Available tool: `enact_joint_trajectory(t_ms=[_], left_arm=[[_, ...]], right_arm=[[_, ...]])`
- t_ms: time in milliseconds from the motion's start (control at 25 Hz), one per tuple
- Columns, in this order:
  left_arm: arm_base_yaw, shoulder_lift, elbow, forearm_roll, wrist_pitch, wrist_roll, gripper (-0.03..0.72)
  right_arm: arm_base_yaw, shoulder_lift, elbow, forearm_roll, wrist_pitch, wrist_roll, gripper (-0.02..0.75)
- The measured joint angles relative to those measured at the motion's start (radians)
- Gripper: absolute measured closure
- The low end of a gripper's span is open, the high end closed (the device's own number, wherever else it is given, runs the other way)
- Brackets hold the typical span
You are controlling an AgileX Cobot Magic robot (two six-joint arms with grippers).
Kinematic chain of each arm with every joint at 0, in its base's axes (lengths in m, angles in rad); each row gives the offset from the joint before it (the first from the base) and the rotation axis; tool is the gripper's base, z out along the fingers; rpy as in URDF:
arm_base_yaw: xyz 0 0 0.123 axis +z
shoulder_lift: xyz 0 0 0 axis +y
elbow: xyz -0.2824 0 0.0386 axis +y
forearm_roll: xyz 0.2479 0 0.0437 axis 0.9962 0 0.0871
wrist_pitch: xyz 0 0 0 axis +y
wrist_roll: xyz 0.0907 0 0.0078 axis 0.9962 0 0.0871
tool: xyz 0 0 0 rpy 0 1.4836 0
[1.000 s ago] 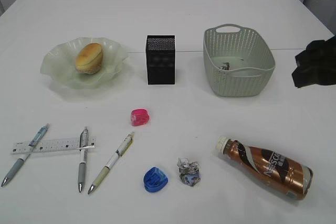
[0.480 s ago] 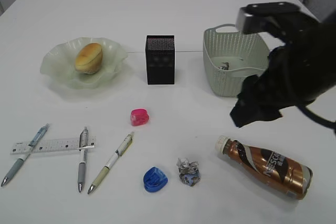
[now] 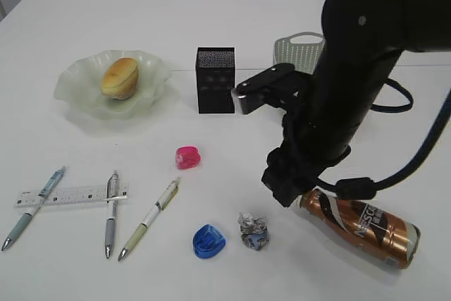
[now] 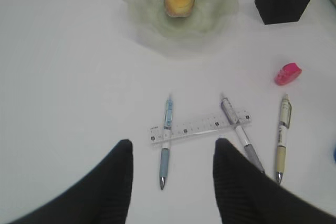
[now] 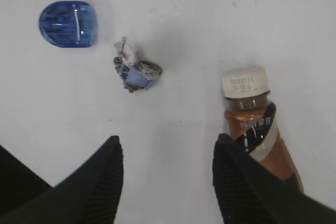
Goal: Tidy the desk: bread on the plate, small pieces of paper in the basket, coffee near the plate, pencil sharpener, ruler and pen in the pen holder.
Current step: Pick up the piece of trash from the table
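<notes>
The bread [image 3: 120, 77] lies on the green plate [image 3: 77, 96]. The coffee [image 3: 363, 227] lies on its side at the front right, its white cap under my right gripper [image 3: 285, 182]. In the right wrist view that gripper [image 5: 167, 150] hangs open above bare desk, with the paper wad [image 5: 135, 72] ahead and the coffee [image 5: 257, 129] beside its right finger. My left gripper [image 4: 173, 150] is open and empty, above the ruler [image 4: 199, 127] and a blue pen [image 4: 166, 145]. The pen holder [image 3: 215, 80] stands at the centre. The basket [image 3: 299, 51] is mostly hidden behind the right arm.
A pink sharpener [image 3: 187, 156] sits mid-desk and a blue sharpener [image 3: 208, 240] beside the paper wad [image 3: 253, 230]. Two pens lie across the ruler at the front left, and a third pen [image 3: 149, 218] lies to their right. The right arm's cable loops at the right.
The right arm has swung in from the right edge and come down over the desk, ending above the coffee's cap. It now covers most of the basket. Nothing on the desk has moved.
</notes>
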State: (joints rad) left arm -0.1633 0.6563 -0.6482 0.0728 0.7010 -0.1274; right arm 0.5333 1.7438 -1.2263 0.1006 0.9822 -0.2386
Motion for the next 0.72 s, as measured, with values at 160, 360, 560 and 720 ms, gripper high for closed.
enact_joint_trajectory(t_ms=[160,360,560,720], left_arm=[[0.0,0.0,0.0,0.0,0.018,0.0,0.328],[0.0,0.0,0.0,0.003,0.021,0.0,0.328],[0.0,0.0,0.0,0.006,0.023,0.0,0.328],[0.0,0.0,0.0,0.006,0.023,0.0,0.328]], right_arm=[[0.0,0.063,-0.024,-0.003,0.0,-0.065,0.302],[0.0,0.114,-0.054,0.016,-0.011,-0.172,0.302],[0.044,0.153,-0.089,0.028,-0.039,-0.244,0.302],[0.098,0.189,-0.102,-0.027,-0.067,-0.258,0.302]])
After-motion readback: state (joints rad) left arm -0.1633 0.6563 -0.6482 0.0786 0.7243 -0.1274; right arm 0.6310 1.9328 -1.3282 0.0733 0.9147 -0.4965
